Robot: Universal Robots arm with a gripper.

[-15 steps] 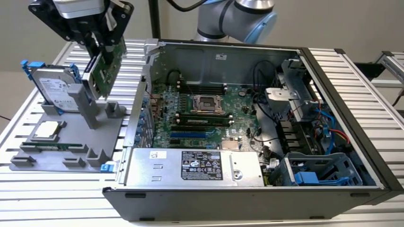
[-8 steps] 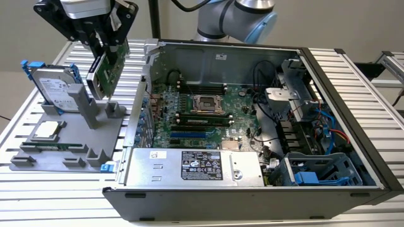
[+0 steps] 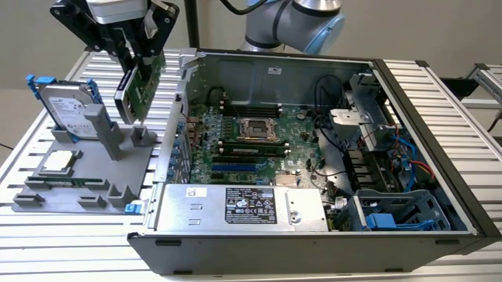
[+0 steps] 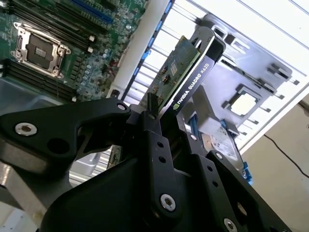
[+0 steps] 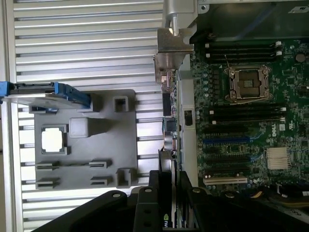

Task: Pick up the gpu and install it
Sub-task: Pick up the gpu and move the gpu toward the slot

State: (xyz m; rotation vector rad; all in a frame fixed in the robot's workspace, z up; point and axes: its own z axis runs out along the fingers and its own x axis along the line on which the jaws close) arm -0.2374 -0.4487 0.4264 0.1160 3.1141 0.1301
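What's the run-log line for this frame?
state: holding | jaws: shut on gpu | gpu: airborne near gray fixture, outside open case | installed: no

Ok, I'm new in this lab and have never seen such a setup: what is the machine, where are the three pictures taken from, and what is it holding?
It is one robot arm with a black gripper. The exterior view comes from a camera off the arm, looking over the whole table. Both wrist views come from cameras riding on the arm, so the gripper's black parts sit in front. On the table stand an open computer case and a grey holder with a hard drive and a chip. The gripper is shut on the gpu, a green card, held up beside the case, not yet in the motherboard.
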